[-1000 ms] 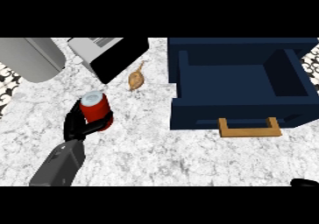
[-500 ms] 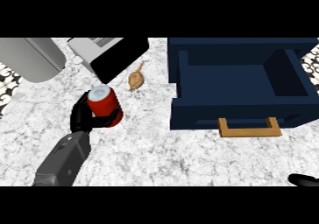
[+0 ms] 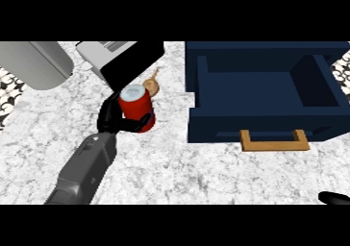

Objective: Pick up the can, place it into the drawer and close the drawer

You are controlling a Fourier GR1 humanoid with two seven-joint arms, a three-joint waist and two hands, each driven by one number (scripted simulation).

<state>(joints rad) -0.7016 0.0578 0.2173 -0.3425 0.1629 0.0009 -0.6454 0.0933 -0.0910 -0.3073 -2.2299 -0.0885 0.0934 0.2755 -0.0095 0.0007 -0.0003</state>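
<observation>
- while the left hand (image 3: 115, 120) curls its fingers (image 3: 141, 122) round the can (image 3: 136, 108), the can stands upright, left of the drawer (image 3: 267, 103) and apart from it.
- can is red with a pale top, fingers wrapped round its lower half; whether its base touches the tabletop (image 3: 178, 168) i cannot tell.
- grey left forearm runs up from the lower edge to the hand, leaning right.
- drawer sits open, dark blue, its inside one undivided compartment.
- handle (image 3: 273, 142) on the drawer front is tan, facing the lower edge.
- just behind the can, a small tan thing (image 3: 150, 85) lies on the tabletop; what it is, cannot tell.
- grey appliance (image 3: 29, 62) at the top left, another pale one (image 3: 106, 53) beside it.
- right hand (image 3: 339, 198) only peeks in at the lower right corner, dark; its fingers cannot be made out.
</observation>
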